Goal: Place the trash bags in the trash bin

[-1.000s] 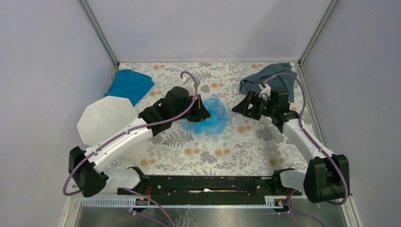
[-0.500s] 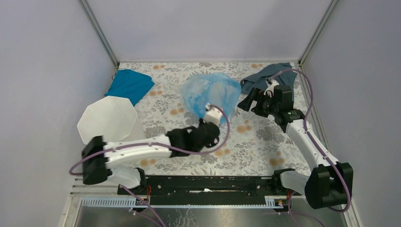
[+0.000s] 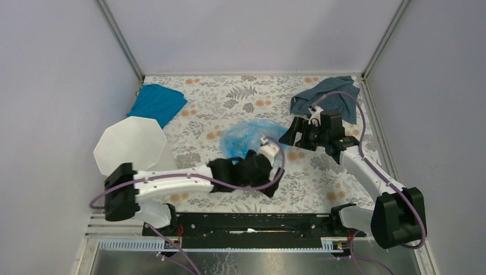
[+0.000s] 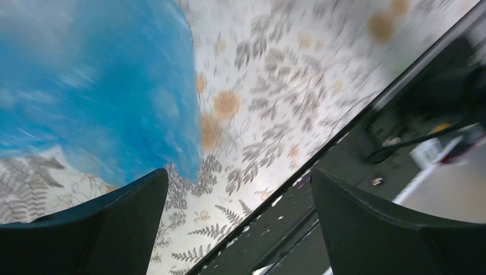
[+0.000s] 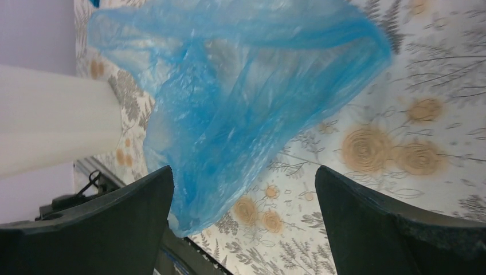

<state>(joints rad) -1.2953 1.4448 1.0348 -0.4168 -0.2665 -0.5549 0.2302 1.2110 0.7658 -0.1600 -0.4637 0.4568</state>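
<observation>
**Trash bag sinks from a billow to a low heap**

Half a second back the film stood puffed up high towards the far side. Now it has collapsed onto the floral tabletop, and the right arm has kept its claw about where it was.

Nearest the bases, the left claw has its fingers spread wide with only tabletop between them. The bag's edge lies just off one finger in the blurred wrist view, so I judge that this claw has no hold on the film. Just beyond it lies the bag itself: thin, translucent light blue, shiny and creased, with the flower print showing through its loose folds.

On the bag's other side the right claw faces it, jaws also wide. The film sits straight ahead of the gap but is not pinched, so the claw is probably lined up for a grip. The white trash bin stands past the bag from the right claw, well apart from both claws, with nothing blue visible in it.

Farthest off, a teal cloth lies beyond the bin and a grey-blue cloth behind the right claw.
</observation>
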